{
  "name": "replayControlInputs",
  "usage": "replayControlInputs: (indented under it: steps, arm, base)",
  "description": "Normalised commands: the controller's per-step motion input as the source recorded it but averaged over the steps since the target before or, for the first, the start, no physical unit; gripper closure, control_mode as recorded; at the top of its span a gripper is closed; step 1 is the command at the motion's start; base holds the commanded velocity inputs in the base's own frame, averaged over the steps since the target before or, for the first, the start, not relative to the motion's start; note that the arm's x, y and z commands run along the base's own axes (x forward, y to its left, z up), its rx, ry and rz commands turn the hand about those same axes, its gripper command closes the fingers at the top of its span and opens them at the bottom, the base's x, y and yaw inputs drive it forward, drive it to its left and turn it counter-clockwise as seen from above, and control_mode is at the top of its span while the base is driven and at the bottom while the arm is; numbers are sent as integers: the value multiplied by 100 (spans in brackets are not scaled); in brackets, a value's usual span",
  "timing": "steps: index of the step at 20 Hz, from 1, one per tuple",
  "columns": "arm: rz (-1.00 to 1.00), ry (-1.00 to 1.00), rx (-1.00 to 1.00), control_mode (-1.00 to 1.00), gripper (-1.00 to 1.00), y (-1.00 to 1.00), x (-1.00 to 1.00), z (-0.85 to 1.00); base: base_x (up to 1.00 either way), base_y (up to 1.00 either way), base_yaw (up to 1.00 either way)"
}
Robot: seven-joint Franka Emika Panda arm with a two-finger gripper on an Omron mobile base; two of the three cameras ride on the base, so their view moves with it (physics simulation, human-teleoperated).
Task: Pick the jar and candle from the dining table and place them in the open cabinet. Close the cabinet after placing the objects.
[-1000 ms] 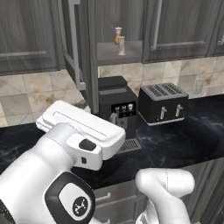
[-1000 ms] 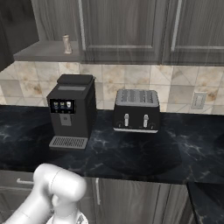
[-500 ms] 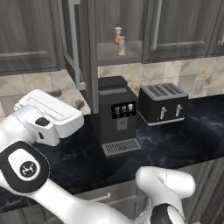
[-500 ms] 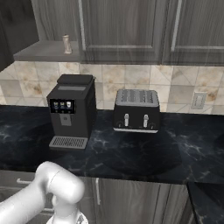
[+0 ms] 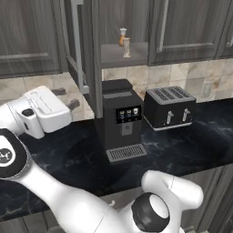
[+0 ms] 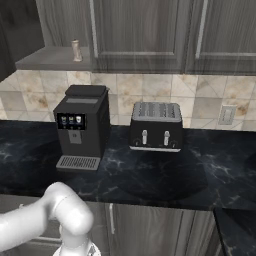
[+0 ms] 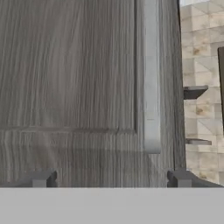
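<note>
The dark grey wood-grain upper wall cabinet [image 5: 86,68] stands open, its tall door [image 7: 65,87] edge-on with a long vertical silver bar handle [image 7: 151,78]. On its grey shelf [image 6: 50,59] the small slim cream-beige pillar candle [image 5: 126,47] stands upright.

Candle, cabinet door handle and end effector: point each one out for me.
candle [image 5: 126,47], left base view, mid-body, on the shelf.
cabinet door handle [image 7: 151,78], hand view, middle of the silver bar.
end effector [image 7: 113,178], hand view, midway between the open fingertips.
</note>
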Motion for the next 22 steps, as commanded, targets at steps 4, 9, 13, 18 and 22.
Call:
replayControlInputs:
  steps: [4, 9, 13, 18, 22]
  arm:
    - [-37, 0, 2, -100, -100, -59, -45, 12]
    - [-12, 0, 8, -100, -100, -93, -26, 26]
    - [0, 0, 5, -100, -100, -95, -19, 14]
    - [5, 0, 4, -100, -100, -94, -22, 1]
    - [23, 0, 10, -100, -100, -100, 1, -4]
  base:
    - [0, 0, 0]
    - [0, 0, 0]
    - [0, 0, 0]
    - [0, 0, 0]
    - [0, 0, 0]
